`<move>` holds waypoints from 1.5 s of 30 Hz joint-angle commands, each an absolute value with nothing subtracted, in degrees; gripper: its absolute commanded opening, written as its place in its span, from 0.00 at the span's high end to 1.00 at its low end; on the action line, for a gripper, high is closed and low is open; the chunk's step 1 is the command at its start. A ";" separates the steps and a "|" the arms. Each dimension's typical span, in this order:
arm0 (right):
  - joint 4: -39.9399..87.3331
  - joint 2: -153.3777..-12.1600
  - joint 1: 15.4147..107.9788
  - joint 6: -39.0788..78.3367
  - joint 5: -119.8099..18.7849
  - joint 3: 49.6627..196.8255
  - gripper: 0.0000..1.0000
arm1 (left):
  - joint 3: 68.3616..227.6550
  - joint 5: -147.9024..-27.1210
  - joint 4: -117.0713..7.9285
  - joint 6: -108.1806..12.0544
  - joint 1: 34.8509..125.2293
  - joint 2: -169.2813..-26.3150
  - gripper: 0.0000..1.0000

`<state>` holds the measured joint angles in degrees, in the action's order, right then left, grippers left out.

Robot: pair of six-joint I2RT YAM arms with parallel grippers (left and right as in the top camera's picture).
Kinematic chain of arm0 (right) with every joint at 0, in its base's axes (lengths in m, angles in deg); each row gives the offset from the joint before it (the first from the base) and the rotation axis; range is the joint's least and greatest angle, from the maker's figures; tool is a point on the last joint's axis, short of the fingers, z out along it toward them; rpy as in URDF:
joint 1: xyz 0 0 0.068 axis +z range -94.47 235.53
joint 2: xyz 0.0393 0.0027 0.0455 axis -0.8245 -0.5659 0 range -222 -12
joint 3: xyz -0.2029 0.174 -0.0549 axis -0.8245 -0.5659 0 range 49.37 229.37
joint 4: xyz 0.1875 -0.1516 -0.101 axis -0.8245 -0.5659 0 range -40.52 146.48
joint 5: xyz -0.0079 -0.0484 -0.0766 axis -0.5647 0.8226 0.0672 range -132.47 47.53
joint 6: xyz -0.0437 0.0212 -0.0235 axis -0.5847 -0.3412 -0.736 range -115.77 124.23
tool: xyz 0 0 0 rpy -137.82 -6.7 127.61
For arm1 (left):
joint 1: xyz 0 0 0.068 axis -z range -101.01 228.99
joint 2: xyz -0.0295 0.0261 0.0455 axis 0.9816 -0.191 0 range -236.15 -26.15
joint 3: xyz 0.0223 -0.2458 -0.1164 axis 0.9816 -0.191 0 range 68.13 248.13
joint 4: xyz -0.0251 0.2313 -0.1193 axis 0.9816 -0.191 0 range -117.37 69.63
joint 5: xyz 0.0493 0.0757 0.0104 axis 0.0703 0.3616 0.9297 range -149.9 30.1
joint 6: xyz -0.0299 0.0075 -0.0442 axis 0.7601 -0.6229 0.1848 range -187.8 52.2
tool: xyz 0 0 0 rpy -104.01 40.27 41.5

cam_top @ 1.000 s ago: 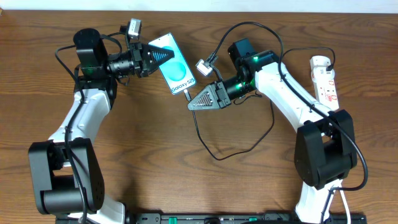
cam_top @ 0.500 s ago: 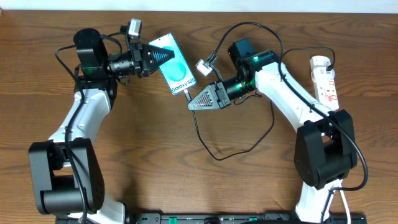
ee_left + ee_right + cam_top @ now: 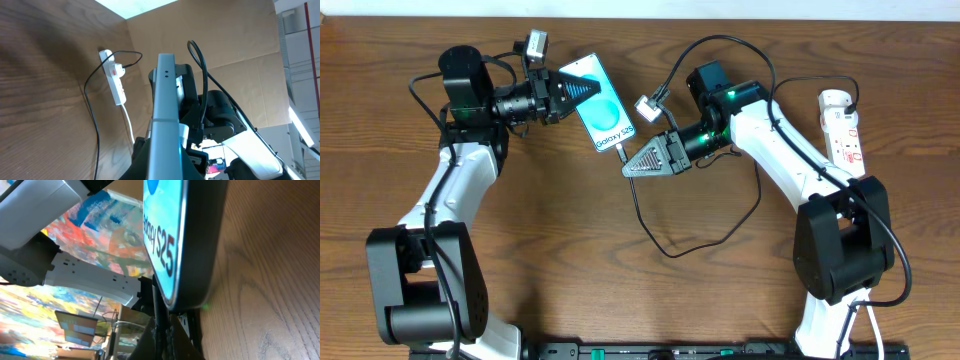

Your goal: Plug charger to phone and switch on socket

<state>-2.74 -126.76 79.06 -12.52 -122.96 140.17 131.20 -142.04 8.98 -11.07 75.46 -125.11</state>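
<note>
The phone (image 3: pixel 600 103) is held askew above the bench, its cyan screen up. The black charger (image 3: pixel 636 200) loops from the phone's near end. The white socket (image 3: pixel 845 125) lies at the far-right corner.

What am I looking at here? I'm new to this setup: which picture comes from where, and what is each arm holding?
Two robot arms stand at a wooden table. The wide picture looks straight down from above. The other two come from a small camera on each arm's wrist, so they show odd, close angles.

The left end effector is shut on one long side of the phone, whose screen is lit. The right end effector is shut at the phone's lower end, apparently pinching the tip of the charger. Whether the tip is fully in cannot be seen. The charger's thin black cable loops across the table. The white socket lies far right, untouched.
</note>
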 commanded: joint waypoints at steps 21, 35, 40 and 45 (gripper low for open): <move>-1.71 -126.84 79.26 -8.22 -124.40 141.13 0.99 | 131.72 -143.47 9.24 -11.66 75.59 -125.17 0.93; 0.63 -126.84 79.26 -5.42 -124.75 141.13 0.99 | 131.72 -144.73 9.26 -11.94 75.59 -125.17 0.93; 0.63 -126.84 79.26 -5.33 -124.79 141.13 0.99 | 131.72 -145.61 9.26 -12.16 75.59 -125.17 0.93; 2.09 -126.84 79.24 -3.89 -124.75 141.13 0.99 | 131.72 -147.97 9.26 -12.75 75.59 -125.17 0.93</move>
<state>1.09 -126.76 79.17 -5.20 -123.04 140.17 131.20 -142.63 9.07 -11.97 75.26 -125.11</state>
